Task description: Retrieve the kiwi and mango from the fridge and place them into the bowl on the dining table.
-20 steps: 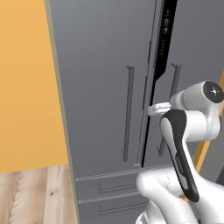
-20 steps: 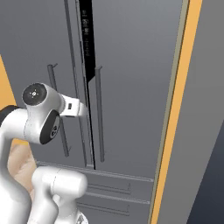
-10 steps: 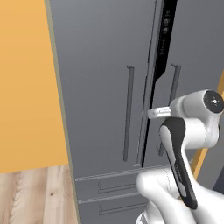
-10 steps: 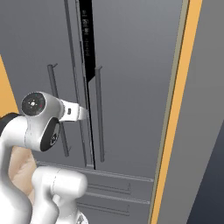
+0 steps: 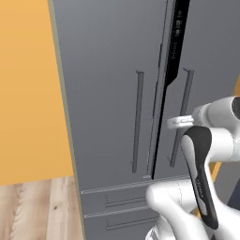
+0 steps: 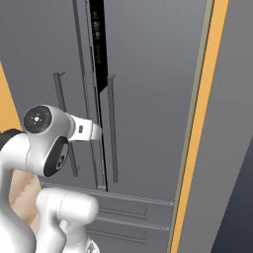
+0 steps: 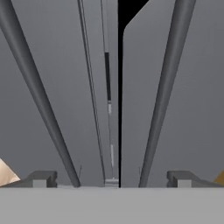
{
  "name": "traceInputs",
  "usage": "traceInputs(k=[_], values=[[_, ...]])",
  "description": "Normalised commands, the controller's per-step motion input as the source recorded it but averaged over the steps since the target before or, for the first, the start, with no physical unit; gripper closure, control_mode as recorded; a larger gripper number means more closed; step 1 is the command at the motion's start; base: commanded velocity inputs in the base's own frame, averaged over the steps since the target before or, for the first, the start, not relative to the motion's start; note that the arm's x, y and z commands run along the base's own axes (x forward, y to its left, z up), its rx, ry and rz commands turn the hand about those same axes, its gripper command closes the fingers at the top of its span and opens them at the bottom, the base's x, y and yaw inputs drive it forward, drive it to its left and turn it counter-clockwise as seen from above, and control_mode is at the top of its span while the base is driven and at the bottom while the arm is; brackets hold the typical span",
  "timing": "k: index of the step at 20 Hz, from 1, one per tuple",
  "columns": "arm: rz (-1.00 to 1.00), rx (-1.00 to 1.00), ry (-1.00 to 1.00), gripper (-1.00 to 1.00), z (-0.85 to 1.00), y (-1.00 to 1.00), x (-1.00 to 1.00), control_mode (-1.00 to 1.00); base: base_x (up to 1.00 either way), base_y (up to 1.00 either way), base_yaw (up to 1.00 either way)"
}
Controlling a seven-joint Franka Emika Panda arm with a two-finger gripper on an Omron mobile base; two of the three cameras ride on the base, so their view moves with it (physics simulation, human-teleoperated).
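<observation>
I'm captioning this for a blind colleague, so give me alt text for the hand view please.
The open gripper faces the tall dark grey fridge head-on, its two finger tips spread wide near the bottom. Two long vertical bar handles frame the dark seam between the doors.

fridge (image 5: pixel 108 93) | tall, dark grey, french-door type | both upper doors shut, narrow black seam between them | two long vertical bar handles flank the seam | black display strip at upper seam | two lower drawers shut | stands upright against orange wall
</observation>
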Motion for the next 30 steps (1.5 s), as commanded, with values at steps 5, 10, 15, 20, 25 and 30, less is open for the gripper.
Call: traceInputs(k=[5, 10, 15, 20, 25, 30], values=[[-0.02, 0.00, 0.00, -1.00, 0.00, -0.07, -0.30, -1.00, 0.00, 0.00, 0.00], [0.00, 0.00, 0.00, -1.00, -0.06, 0.00, -0.09, -1.00, 0.00, 0.00, 0.00], [0.00, 0.00, 0.00, -1.00, -0.12, 0.00, -0.02, -1.00, 0.00, 0.00, 0.00], [0.00, 0.00, -0.01, -1.00, -0.05, 0.00, 0.00, -1.00, 0.00, 0.00, 0.00], [0.00, 0.00, 0.00, -1.00, -0.05, 0.00, -0.10, 1.00, -0.07, 0.00, 0.00], [0.00, 0.00, 0.00, -1.00, 0.00, 0.00, 0.00, 1.00, -0.35, 0.00, 0.00]])
